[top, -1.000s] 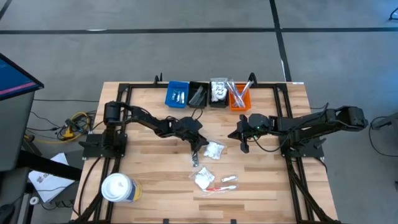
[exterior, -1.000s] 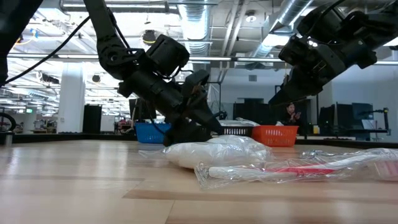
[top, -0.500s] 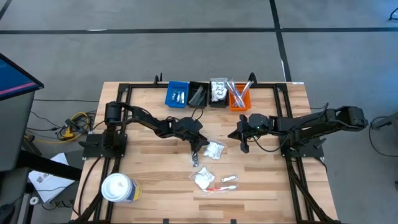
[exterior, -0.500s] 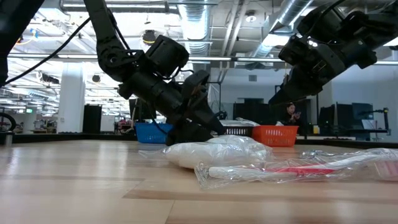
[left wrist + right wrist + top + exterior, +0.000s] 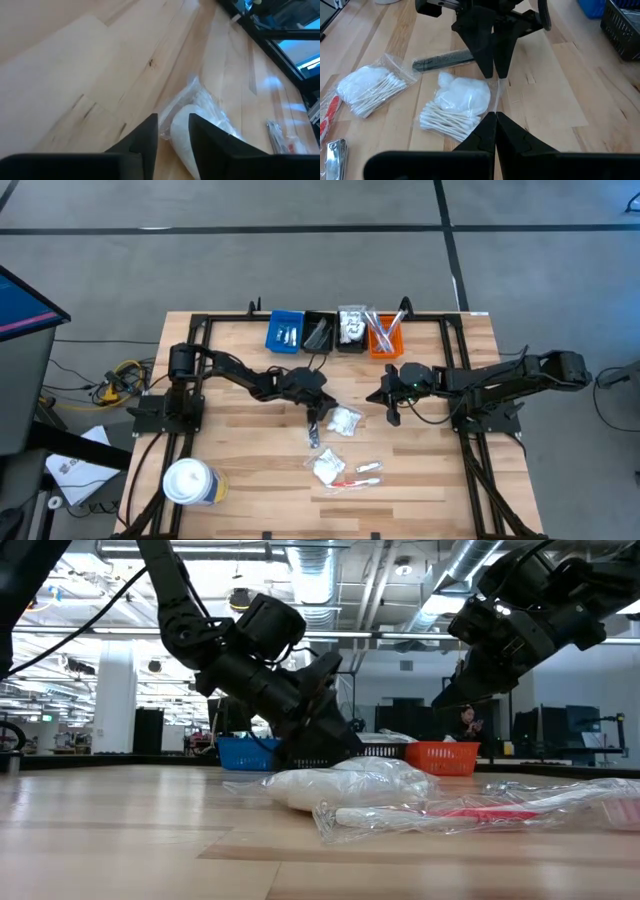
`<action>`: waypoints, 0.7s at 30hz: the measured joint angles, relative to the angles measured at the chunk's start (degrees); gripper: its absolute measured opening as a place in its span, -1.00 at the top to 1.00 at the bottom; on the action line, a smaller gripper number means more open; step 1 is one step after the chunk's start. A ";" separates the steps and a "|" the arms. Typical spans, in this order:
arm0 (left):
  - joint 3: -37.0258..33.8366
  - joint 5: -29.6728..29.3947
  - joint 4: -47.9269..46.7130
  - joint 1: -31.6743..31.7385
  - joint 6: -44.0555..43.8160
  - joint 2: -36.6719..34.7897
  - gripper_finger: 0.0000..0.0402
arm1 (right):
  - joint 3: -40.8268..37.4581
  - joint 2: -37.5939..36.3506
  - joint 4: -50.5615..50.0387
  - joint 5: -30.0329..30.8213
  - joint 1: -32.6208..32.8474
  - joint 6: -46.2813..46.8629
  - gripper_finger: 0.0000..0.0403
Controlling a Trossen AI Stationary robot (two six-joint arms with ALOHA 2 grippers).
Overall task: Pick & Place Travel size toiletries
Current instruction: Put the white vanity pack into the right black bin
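The sachet (image 5: 344,421) in play is a clear plastic bag holding a white cotton pad and a bundle of white cotton swabs, lying just right of the middle of the high view on the table (image 5: 240,455). In the right wrist view the same sachet (image 5: 457,105) shows its swabs fanned at one end and the soft white pad at the other, with a clear plastic edge reaching toward the left arm's fingertips.

The left gripper (image 5: 318,420) sits at that edge, its fingers (image 5: 145,140) narrowed around the corner of the bag with only a slim gap between them; whether the plastic is truly pinched cannot be told. In the low view the left gripper (image 5: 330,745) points down at the table just behind the white bag (image 5: 345,783).

A black comb (image 5: 442,61) lies just beside the sachet, on its left in the high view. A second sachet of swabs (image 5: 328,468) lies lower in the high view, with a red-handled toothbrush in a clear wrapper (image 5: 352,481) and another small wrapped item (image 5: 368,468) near it.

The right gripper (image 5: 392,417) hovers right of the sachet, apart from it, clenched with nothing in it.

Along the upper edge of the table stand a blue bin (image 5: 286,331), two black bins and an orange bin (image 5: 385,336). A white tub (image 5: 189,482) stands at lower left.
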 joint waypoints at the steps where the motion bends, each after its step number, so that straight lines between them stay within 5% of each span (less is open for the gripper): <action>1: 0.13 0.01 0.00 0.00 0.01 0.00 0.51 | 0.00 0.01 0.00 0.00 -0.01 0.00 1.00; 8: 0.26 -4.94 -0.07 -0.14 2.55 -0.02 0.47 | -0.02 0.01 0.00 0.00 0.00 0.00 1.00; 21: 0.30 -4.95 -0.08 -0.39 6.07 -0.02 -0.14 | -0.04 0.01 0.31 0.00 -0.01 -0.04 1.00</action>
